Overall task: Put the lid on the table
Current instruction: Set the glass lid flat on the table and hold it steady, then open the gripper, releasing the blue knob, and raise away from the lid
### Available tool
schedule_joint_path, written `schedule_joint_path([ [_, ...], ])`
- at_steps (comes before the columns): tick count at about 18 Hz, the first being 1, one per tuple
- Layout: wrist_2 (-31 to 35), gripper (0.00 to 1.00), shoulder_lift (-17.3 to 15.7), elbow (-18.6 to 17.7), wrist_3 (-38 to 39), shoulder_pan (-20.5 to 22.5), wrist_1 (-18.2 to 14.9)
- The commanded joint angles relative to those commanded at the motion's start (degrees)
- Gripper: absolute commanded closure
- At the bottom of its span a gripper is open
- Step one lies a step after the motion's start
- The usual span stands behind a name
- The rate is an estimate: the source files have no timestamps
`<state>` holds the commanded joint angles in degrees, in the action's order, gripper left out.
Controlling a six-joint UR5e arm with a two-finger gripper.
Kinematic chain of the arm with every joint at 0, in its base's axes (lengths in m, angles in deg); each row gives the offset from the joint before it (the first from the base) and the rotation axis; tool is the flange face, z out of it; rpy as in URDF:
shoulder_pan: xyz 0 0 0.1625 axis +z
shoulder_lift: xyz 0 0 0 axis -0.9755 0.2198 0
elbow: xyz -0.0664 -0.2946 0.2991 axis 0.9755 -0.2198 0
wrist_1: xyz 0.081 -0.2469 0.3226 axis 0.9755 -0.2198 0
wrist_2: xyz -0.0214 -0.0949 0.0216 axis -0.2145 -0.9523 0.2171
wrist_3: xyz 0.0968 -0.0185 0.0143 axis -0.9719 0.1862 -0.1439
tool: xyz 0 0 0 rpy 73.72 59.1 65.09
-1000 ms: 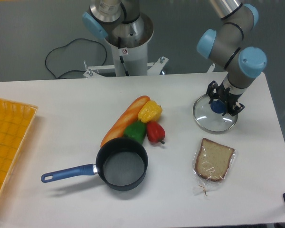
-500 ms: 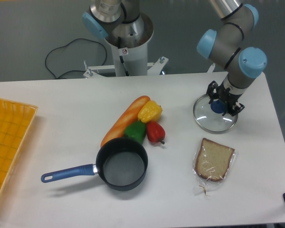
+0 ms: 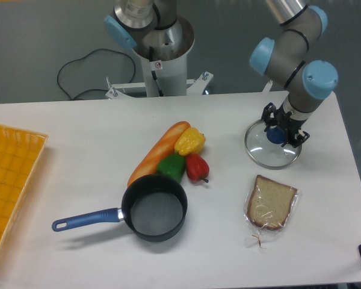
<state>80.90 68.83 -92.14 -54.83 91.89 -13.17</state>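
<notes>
Starting at your left, the yellow-orange tray (image 3: pixel 12 180) sits at the edge of the table (image 3: pixel 78 138), and nothing in it bears on the job. Next you have the saucepan (image 3: pixel 154 208) with its blue handle pointing left; it stands open with no cover on it, so the lifting-off part of the task looks finished. Just behind it lie the baguette (image 3: pixel 158 152), the yellow pepper (image 3: pixel 190 141), the green pepper (image 3: pixel 171 166) and the red pepper (image 3: pixel 196 167), bunched together and touching.

Move on to your right and you reach the lid (image 3: pixel 272 149). It appears to lie flat on the white tabletop, well apart from the saucepan, with the bagged slice of bread (image 3: pixel 271 201) near it toward the front edge. The gripper (image 3: pixel 279 131) is down over the blue knob, one finger on each side of it. You cannot tell from this view whether the fingers are clamped on the knob or standing slightly off it. My judgement: the placing is as good as done, and what is left is to let go of the knob, if that is not done already, and lift the arm away.

As for writing, you get only a small round red-and-white sticker (image 3: pixel 157 65) on the robot base behind the table, too small to read. No brand shows anywhere else.
</notes>
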Motion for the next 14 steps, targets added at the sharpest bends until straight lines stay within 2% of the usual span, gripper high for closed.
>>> schedule_joint_path([
  [10,0.0,0.16,0.0,0.0,0.0,0.0,0.0],
  [13,0.0,0.01,-0.09,0.09,-0.17,0.09,0.0],
  [14,0.0,0.0,-0.17,0.09,-0.35,0.09,-0.09],
])
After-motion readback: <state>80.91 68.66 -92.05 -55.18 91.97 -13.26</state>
